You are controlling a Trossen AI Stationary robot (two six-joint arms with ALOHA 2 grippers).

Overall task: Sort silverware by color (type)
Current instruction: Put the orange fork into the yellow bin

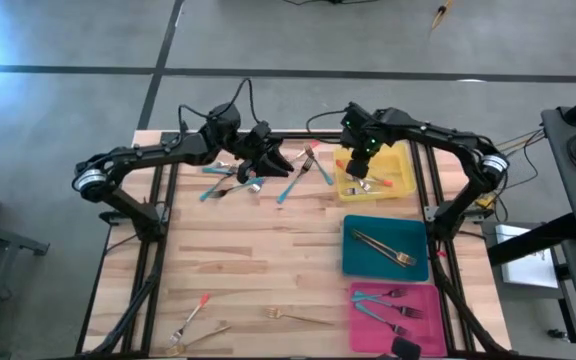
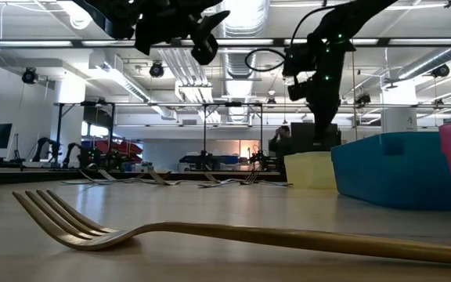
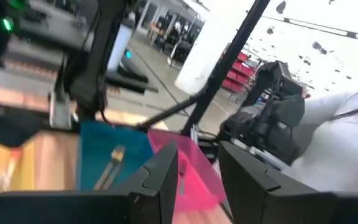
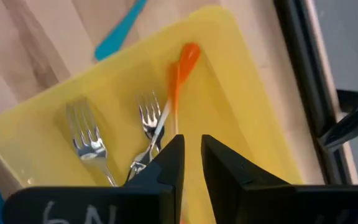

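Loose silverware with teal and red handles (image 1: pixel 243 182) lies on the far part of the table. My left gripper (image 1: pixel 271 158) hovers above it, open and empty, and its fingers (image 3: pixel 160 177) frame the teal and pink trays. My right gripper (image 1: pixel 358 160) hangs over the yellow tray (image 1: pixel 400 165) with its fingers only slightly apart (image 4: pixel 192 163), touching nothing. Below it, red-handled forks (image 4: pixel 166 93) lie flat in that tray (image 4: pixel 241 106). The low view shows both grippers (image 2: pixel 202 39) (image 2: pixel 319 74) well above the table.
A teal tray (image 1: pixel 358 262) holds gold forks, and a pink tray (image 1: pixel 428 300) holds teal-handled ones. Near the table's front edge lie a red-handled fork (image 1: pixel 193 315) and a gold fork (image 1: pixel 298 317), which fills the low view's foreground (image 2: pixel 210 231). Bare wood spans the middle.
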